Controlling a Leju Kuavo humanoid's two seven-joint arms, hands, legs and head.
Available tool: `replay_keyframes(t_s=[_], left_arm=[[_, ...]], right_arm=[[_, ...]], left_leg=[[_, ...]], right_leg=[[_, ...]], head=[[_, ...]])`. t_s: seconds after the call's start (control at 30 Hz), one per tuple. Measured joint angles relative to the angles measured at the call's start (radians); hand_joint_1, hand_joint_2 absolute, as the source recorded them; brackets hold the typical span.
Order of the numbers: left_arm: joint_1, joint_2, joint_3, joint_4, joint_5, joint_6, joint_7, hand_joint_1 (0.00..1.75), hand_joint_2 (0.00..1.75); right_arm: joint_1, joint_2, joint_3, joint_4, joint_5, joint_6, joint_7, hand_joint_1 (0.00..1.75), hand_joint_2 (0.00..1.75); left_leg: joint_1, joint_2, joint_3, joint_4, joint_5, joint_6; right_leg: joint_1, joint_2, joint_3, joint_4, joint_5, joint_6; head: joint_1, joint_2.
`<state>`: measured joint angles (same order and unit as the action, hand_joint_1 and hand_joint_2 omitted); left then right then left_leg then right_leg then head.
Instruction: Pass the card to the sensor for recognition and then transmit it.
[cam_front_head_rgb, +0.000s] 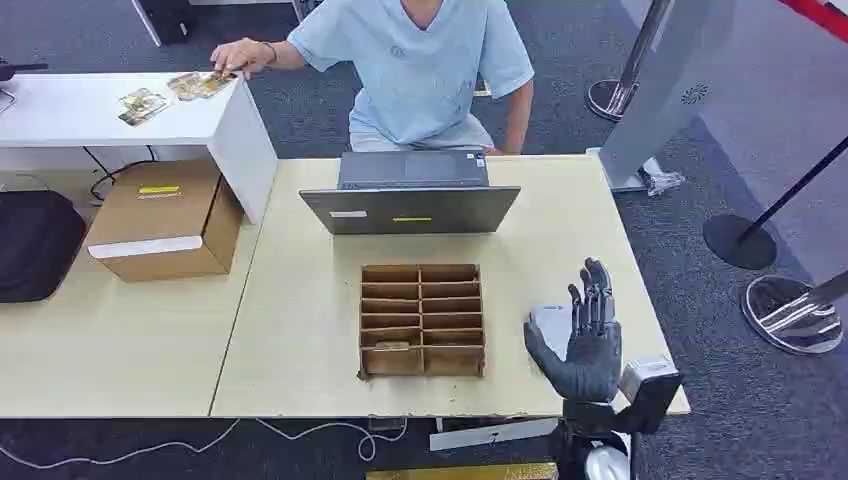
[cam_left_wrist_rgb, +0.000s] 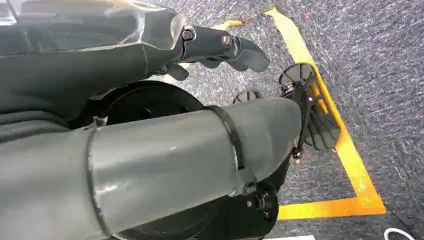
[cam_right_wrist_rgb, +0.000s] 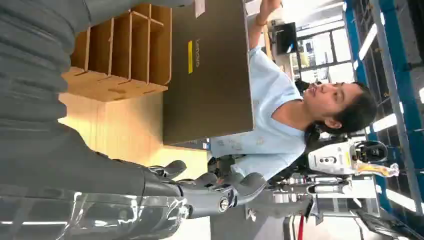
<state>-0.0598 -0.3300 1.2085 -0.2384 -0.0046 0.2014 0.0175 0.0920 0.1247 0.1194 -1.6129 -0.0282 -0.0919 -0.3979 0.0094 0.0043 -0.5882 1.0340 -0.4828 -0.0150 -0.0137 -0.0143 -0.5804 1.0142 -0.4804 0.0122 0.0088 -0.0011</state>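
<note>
Right hand (cam_front_head_rgb: 588, 335) stands upright over the near right corner of the wooden surface (cam_front_head_rgb: 300, 300), fingers spread, holding nothing. Left hand (cam_left_wrist_rgb: 220, 50) hangs over carpet (cam_left_wrist_rgb: 380, 60), its fingers open and empty. Cards (cam_front_head_rgb: 170, 92) lie on a white side surface (cam_front_head_rgb: 60, 110), a person's hand (cam_front_head_rgb: 240, 55) on them; their count is unclear. One divided rack (cam_front_head_rgb: 422, 320) sits in front of one laptop (cam_front_head_rgb: 410, 208). One cardboard box (cam_front_head_rgb: 165, 220) rests left.

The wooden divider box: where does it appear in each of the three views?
Head view: wooden divider box at table centre, between the laptop and the near edge.
Left wrist view: not in it.
Right wrist view: top left, near the laptop's lid.
Shared landmark: the laptop.
</note>
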Motion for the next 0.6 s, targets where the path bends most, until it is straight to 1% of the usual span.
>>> replay_keyframes(t_s=[0.23,0.33,0.37,0.4,0.57,0.6], left_arm=[[0.000,0.000,0.000,0.000,-0.002,0.006,0.000,0.00,0.00],[0.000,-0.001,0.000,0.000,-0.002,0.015,0.000,0.00,0.00],[0.000,-0.001,0.000,0.000,-0.002,0.017,-0.002,0.00,0.00],[-0.001,-0.002,0.000,0.000,-0.002,0.017,-0.003,0.00,0.00],[-0.001,-0.002,0.000,0.000,-0.004,0.015,-0.006,0.00,0.00],[-0.001,-0.002,0.000,0.000,-0.007,0.013,-0.007,0.00,0.00]], right_arm=[[-0.006,0.000,0.000,0.006,0.017,0.000,-0.007,0.00,1.75],[-0.012,0.000,0.001,0.002,0.121,-0.067,-0.024,0.00,1.75],[-0.019,0.000,0.003,-0.004,0.182,-0.099,-0.029,0.00,1.75],[-0.027,0.000,0.008,-0.008,0.216,-0.112,-0.031,0.00,1.75],[-0.081,0.000,0.045,-0.019,0.410,-0.203,-0.034,0.00,1.75],[-0.092,0.000,0.057,-0.019,0.480,-0.237,-0.034,0.00,1.75]], left_leg=[[0.000,0.000,0.000,0.000,0.000,0.000],[0.000,0.000,0.000,0.000,0.000,0.000],[0.000,0.000,0.000,0.000,0.000,0.000],[0.000,0.000,0.000,0.000,0.000,0.000],[0.000,0.000,0.000,0.000,0.000,0.000],[0.000,0.000,0.000,0.000,0.000,0.000]], right_leg=[[0.000,0.000,0.000,0.000,0.000,0.000],[0.000,0.000,0.000,0.000,0.000,0.000],[0.000,0.000,0.000,0.000,0.000,0.000],[0.000,0.000,0.000,0.000,0.000,0.000],[0.000,0.000,0.000,0.000,0.001,-0.001],[0.000,0.000,0.000,0.000,0.001,-0.001]], head=[[0.000,0.000],[0.000,0.000],[0.000,0.000],[0.000,0.000],[0.000,0.000],[0.000,0.000]])
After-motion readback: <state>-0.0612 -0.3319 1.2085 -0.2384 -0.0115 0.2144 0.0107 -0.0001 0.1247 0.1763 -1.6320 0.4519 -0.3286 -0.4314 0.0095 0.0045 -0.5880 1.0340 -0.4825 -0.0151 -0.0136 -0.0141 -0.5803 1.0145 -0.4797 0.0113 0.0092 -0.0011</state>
